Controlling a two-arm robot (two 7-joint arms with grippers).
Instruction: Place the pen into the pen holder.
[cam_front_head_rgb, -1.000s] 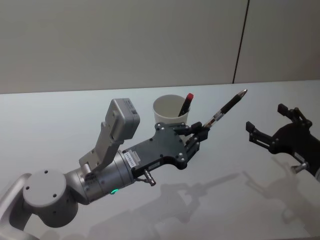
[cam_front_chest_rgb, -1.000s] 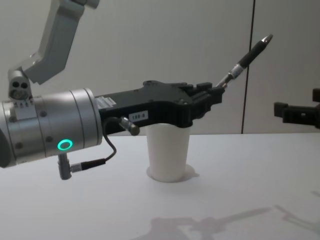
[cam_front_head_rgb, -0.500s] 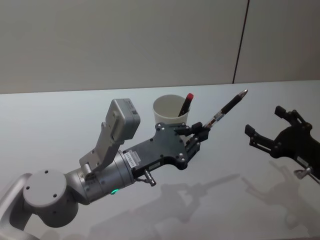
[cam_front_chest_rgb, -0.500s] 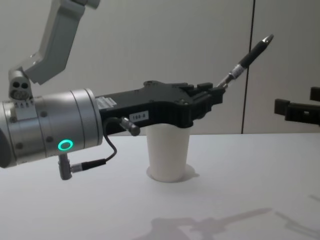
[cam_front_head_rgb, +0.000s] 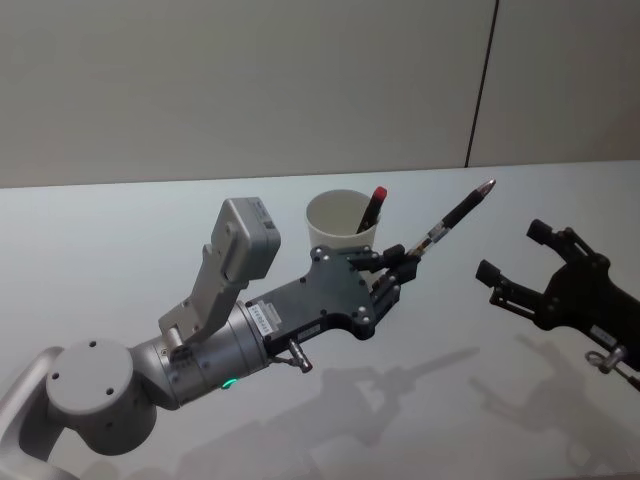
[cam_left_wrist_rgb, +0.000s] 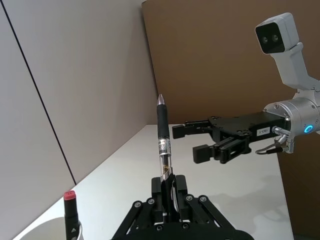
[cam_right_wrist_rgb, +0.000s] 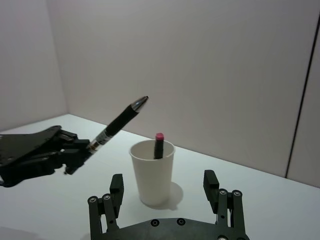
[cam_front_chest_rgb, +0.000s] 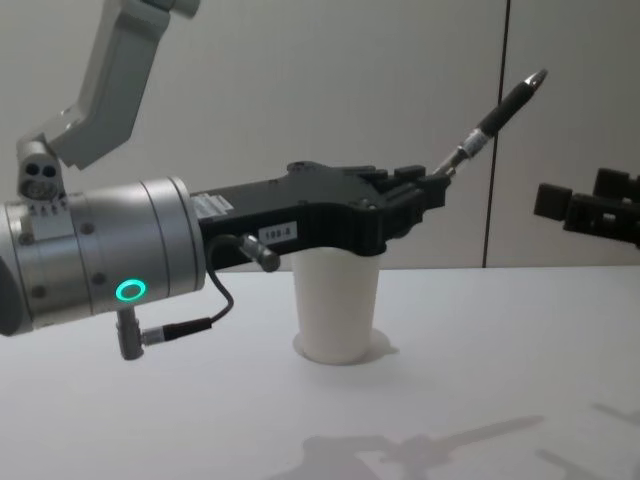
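The robot's black left gripper (cam_front_head_rgb: 400, 265) is closed tight on the clear lower barrel of a slim black pen (cam_front_head_rgb: 452, 218) with a silver tip, holding it in the air above the pale grey desk (cam_front_head_rgb: 120, 230). The pen slants up and away toward the robot's right, its tip higher than the rim of the pen holder (cam_front_head_rgb: 330, 228). This is a plain white tapered paper cup with a rolled rim, standing upright on the desk just behind and to the left of the gripper's fingers. The pen is outside the cup and clear of it. A dark marker with a red cap (cam_front_head_rgb: 374, 205) leans inside the cup against the right side of the rim. Further right, well apart from the pen, the black right gripper (cam_front_head_rgb: 513, 252) hovers above the desk, fingers spread wide and holding nothing.
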